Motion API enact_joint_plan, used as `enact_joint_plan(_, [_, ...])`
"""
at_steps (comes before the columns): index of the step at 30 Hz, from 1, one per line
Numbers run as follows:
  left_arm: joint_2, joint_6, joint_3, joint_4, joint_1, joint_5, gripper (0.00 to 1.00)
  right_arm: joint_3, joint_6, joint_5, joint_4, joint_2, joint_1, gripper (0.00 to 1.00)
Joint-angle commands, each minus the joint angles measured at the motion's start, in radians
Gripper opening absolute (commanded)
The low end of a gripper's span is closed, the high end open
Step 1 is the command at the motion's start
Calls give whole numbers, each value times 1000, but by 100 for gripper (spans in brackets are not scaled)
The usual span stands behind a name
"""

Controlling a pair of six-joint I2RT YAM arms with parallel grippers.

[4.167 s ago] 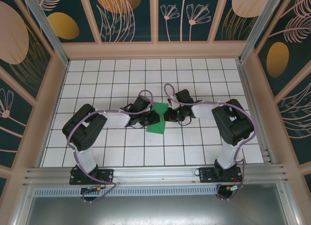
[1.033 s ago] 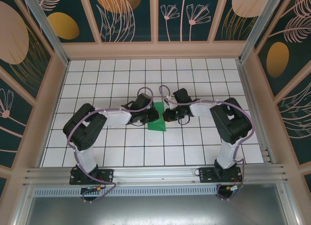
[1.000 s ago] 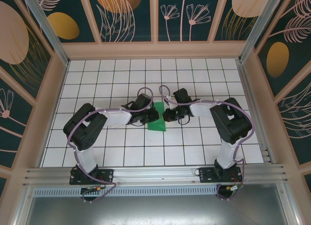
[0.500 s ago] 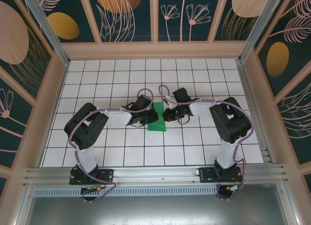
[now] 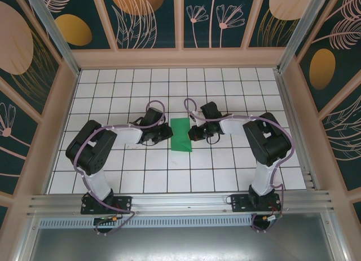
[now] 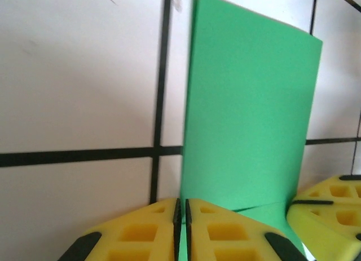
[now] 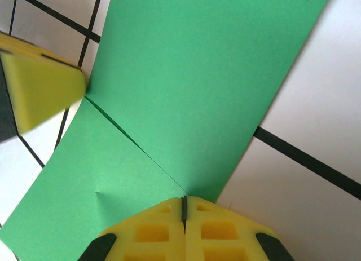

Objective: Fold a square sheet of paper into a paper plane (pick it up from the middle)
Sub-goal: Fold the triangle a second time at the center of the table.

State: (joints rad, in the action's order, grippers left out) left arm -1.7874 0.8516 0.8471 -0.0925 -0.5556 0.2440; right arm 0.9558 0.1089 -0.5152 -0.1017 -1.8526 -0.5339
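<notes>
Left pincer point(image 6: 181, 213) slightly open right at the green paper's point(image 5: 181, 135) left edge, right pincer point(image 7: 184, 207) clenched at its right edge; the creased paper lies on the desk point(image 5: 113, 97) between them. It looks feather-light, floppy and slippery, so I'd pinch gently beside the crease.

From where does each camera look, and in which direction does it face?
Top external: above and behind the bases, looking down at the table; both arms show, flanking the green paper.
Left wrist: on the left wrist, low over the paper; its slightly open left fingers at bottom.
Right wrist: on that wrist, facing the paper; shut right fingers at bottom.
Shared: each wrist view catches the other arm's yellow finger.
</notes>
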Motion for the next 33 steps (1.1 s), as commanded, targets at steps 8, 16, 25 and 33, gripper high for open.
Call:
enact_joint_plan(8, [123, -30, -5, -82, -38, 46, 16, -25, -21, 83, -56, -63, 2, 5])
enact_joint_plan(16, [-20, -14, 52, -56, -107, 64, 12, -24, -16, 75, -54, -65, 2, 5])
enact_joint_plan(25, [-62, -9, 28, -28, -109, 38, 7, -15, -8, 57, -52, -59, 2, 5])
enact_joint_plan(33, [-53, 11, -40, -37, -110, 26, 4, 18, 92, -24, -59, 61, 1, 9])
